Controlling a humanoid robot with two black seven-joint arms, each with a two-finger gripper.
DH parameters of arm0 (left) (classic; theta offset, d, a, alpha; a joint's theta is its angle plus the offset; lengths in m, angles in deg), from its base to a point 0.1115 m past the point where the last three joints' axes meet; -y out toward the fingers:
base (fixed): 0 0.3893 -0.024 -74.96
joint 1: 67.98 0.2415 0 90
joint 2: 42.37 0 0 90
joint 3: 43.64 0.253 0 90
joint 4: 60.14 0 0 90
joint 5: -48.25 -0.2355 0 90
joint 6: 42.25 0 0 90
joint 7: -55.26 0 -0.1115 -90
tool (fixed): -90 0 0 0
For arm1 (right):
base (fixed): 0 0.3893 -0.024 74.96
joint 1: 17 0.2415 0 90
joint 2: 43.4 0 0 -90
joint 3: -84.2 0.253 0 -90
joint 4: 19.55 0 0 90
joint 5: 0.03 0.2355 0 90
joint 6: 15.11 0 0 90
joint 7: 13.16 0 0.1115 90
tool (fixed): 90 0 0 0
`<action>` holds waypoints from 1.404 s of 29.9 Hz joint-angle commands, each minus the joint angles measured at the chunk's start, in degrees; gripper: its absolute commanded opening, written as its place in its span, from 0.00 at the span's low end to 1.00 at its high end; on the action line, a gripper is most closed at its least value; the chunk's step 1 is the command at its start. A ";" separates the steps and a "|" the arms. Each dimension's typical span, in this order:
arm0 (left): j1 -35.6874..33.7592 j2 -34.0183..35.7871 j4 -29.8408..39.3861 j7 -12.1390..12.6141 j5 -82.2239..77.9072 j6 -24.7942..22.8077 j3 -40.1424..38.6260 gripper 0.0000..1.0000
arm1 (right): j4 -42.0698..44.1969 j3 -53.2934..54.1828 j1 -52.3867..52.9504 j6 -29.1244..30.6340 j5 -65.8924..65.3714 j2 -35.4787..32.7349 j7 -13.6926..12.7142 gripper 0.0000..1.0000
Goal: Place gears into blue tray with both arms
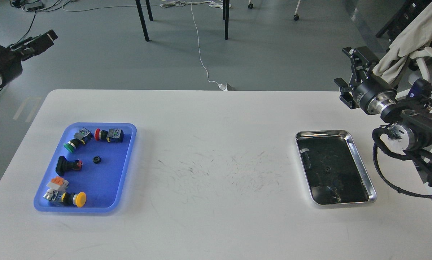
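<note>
One gear (96,159) sits in the blue tray (127,159) near the table's left edge. Left claw (39,40) is raised off the far-left corner, right claw (351,77) above the far-right corner; the right's jaws are open, can't tell the left's jaw state. Likely between picks: next, the left claw comes down over the blue tray.

A white table (216,224) carries the blue tray (109,187) left and a silver tray (360,162) right.
</note>
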 commanded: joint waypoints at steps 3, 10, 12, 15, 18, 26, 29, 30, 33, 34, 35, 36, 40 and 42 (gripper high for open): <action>1.16 -3.18 -2.59 -0.01 7.26 -6.13 -6.58 0.89 | -5.15 -4.98 1.64 2.34 -7.49 -4.70 -0.25 0.99; 3.18 -5.91 -3.56 -0.01 16.31 -7.72 -8.43 0.92 | -8.23 -5.69 2.96 10.16 -13.48 -11.12 0.19 0.99; 3.45 -6.52 -3.65 -0.01 17.99 -7.64 -8.34 0.93 | -9.98 -5.68 3.48 11.31 -13.83 -12.53 0.19 0.99; 3.71 -8.80 -4.00 -0.01 18.61 -7.46 -8.43 0.93 | -11.92 -5.68 4.80 11.84 -14.97 -14.72 0.36 0.99; 3.80 -9.69 -4.35 -0.01 19.31 -7.37 -8.43 0.93 | -12.37 -5.51 5.94 11.67 -15.86 -15.61 0.54 0.99; 5.29 -11.97 -4.44 -0.01 27.12 -7.46 -9.39 0.95 | -11.48 -3.66 5.16 9.47 -15.68 -15.79 1.24 0.98; 6.87 -13.20 -4.44 -0.01 29.32 -7.46 -10.10 0.95 | -12.01 -4.45 4.63 9.73 -15.86 -15.61 1.24 0.98; 7.31 -13.64 -4.44 -0.01 29.76 -7.37 -10.79 0.95 | -12.01 -5.24 3.76 10.00 -15.94 -15.52 1.07 0.98; 7.84 -14.00 -4.44 -0.01 31.70 -7.46 -14.31 0.98 | -11.57 -8.05 3.66 10.09 -17.17 -15.52 0.98 0.98; 8.45 -14.08 -4.44 -0.01 32.05 -7.46 -15.54 0.98 | -11.75 -8.67 3.66 10.09 -17.87 -15.52 1.06 0.98; 8.98 -13.91 -4.09 -0.01 32.31 -7.72 -16.94 0.98 | -11.92 -9.11 3.58 10.09 -18.92 -15.52 1.07 0.98; 9.33 -14.00 -3.92 -0.01 32.58 -7.73 -18.26 0.98 | -12.10 -9.11 3.75 10.09 -20.24 -15.52 1.07 0.98; 10.04 -14.17 -4.09 -0.01 32.84 -7.02 -20.64 0.98 | -12.72 -9.38 3.49 10.09 -27.88 -15.52 1.06 0.98; 10.48 -14.26 -4.27 -0.01 32.84 -6.50 -20.65 0.98 | -12.89 -9.38 3.49 10.09 -32.80 -15.61 1.07 0.98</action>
